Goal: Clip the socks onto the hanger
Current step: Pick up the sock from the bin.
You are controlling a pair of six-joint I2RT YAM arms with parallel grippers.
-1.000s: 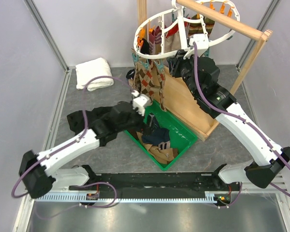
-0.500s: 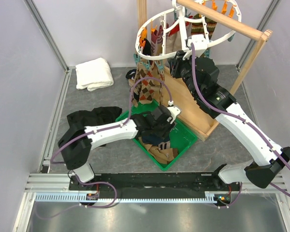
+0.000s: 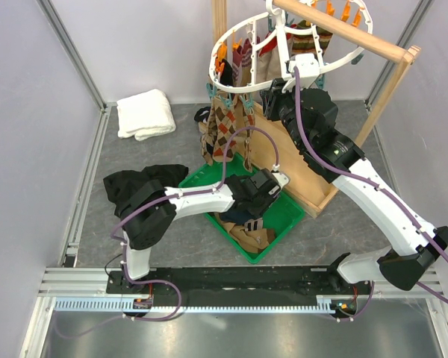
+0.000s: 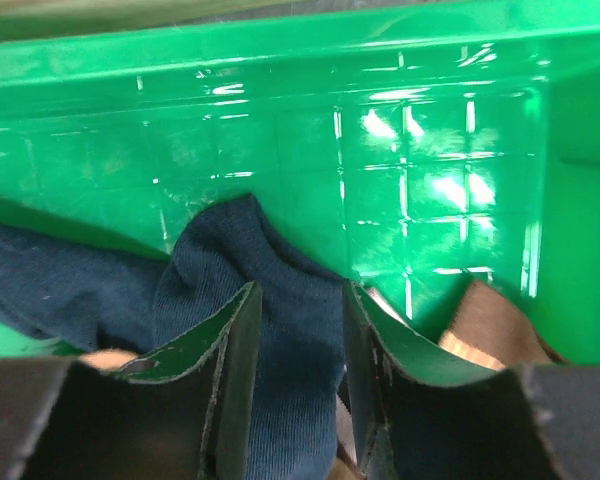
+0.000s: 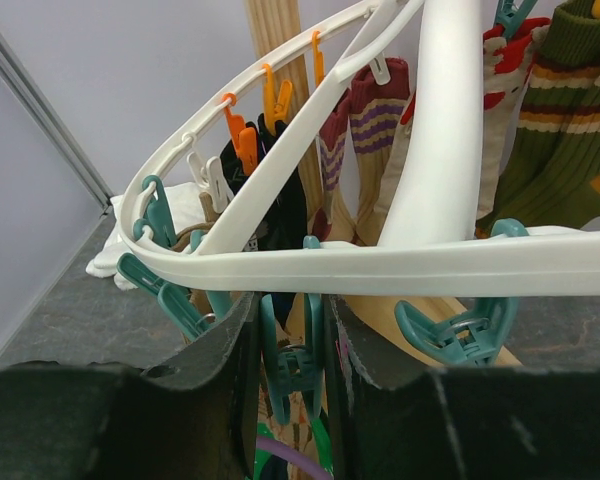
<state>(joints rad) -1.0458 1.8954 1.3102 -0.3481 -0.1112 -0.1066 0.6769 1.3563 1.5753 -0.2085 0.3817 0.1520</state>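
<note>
Both jaws of left gripper flank the navy sock below the hanger, grip uncertain: pinch deeper; right gripper clamps a teal clip.

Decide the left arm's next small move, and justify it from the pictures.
Probably close the left end effector firmly on the navy sock. Its fingers stand either side of a raised fold of it in the green bin, though a firm pinch isn't evident. The right end effector is at the hanger with a teal clip between its fingers.
</note>
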